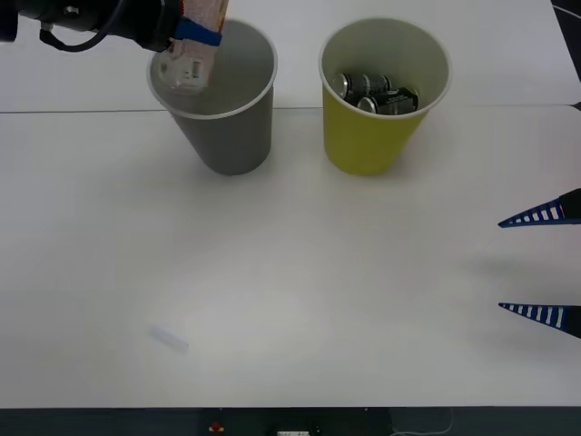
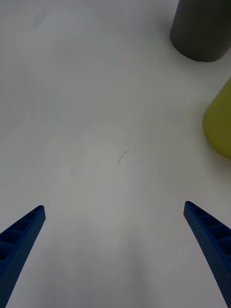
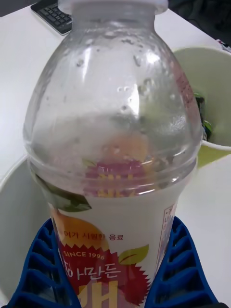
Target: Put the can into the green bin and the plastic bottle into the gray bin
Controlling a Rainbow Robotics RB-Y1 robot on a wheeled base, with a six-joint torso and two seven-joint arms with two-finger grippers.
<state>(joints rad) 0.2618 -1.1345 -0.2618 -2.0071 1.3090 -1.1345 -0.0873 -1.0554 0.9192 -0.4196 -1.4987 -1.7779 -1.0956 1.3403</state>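
Front view: taken from above arms, aimed forward and down over white bench (image 1: 290,272); whole work area covered, moderately far.
Left wrist view: very close, pressed against clear plastic bottle with coloured label (image 3: 113,144), above rim of dark gray tapered paper-cup bin (image 3: 12,216).
Right wrist view: low over bench, aimed across it.
Shared by all three: gray bin and yellow-green tapered paper-cup bin (image 1: 377,136).

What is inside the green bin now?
Dark cans lie inside the green bin, at least two. The bin's wall hides its floor, so anything beneath them cannot be seen.
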